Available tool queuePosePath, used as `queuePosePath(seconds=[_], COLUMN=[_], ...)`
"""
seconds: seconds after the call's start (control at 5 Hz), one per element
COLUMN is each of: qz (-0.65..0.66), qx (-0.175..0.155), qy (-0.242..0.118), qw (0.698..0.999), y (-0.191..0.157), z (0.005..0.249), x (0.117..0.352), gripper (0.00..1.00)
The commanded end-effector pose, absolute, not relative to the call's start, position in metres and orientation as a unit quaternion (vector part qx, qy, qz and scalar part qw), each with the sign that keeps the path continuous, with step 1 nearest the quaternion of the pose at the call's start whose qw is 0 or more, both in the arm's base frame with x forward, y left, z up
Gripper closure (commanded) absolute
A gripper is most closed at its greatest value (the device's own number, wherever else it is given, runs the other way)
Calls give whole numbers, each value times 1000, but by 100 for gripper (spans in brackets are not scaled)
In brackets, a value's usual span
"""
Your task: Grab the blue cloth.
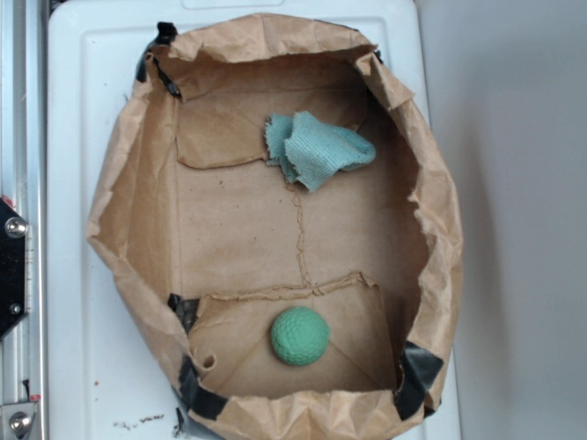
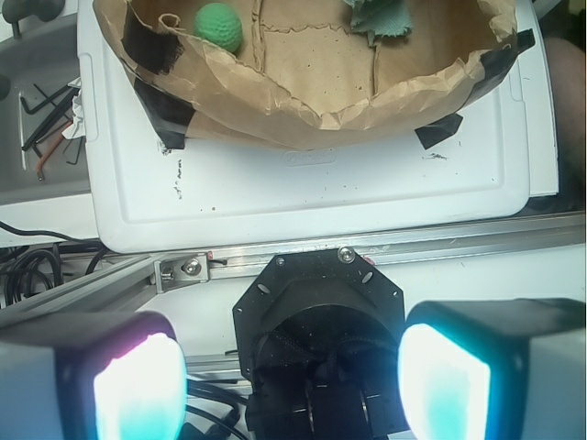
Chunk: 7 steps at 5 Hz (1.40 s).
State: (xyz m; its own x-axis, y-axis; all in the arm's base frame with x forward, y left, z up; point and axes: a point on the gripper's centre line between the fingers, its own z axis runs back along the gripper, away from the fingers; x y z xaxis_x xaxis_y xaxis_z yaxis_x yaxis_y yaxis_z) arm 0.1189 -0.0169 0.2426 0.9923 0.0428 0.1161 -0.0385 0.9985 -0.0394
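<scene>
The blue cloth [image 1: 316,148] lies crumpled in soft folds on the floor of a cut-down brown paper bag [image 1: 128,183], toward its far right side. In the wrist view only a corner of the cloth [image 2: 381,18] shows at the top edge. My gripper [image 2: 292,385] is open, its two glowing pads [image 2: 138,390] far apart with nothing between them. It hangs well outside the bag, over the robot's black base, far from the cloth. The exterior view does not show the gripper.
A round green textured ball [image 1: 300,335] sits in the bag's near end. The bag rests on a white plastic tray [image 2: 303,197]. An aluminium rail [image 2: 275,261] borders the tray. Allen keys [image 2: 46,119] and cables lie at the wrist view's left.
</scene>
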Motion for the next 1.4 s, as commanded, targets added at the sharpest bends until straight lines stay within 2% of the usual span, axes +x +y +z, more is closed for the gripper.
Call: queuePosePath(seconds=[0.0,0.2,0.4,0.8,1.0,1.2], qz=[20,69,81,176,213,248], qx=[-19,-40,-52,-8,12,34], qy=[-59,-99,-142,-228,-229,-224], qw=[998,992,985,957,950,942], y=[-17,-18,-16,7,14,24], z=[243,230,216,183,176,166], x=[119,153,171,240,270,285], gripper=[0,0,0,0,0,0])
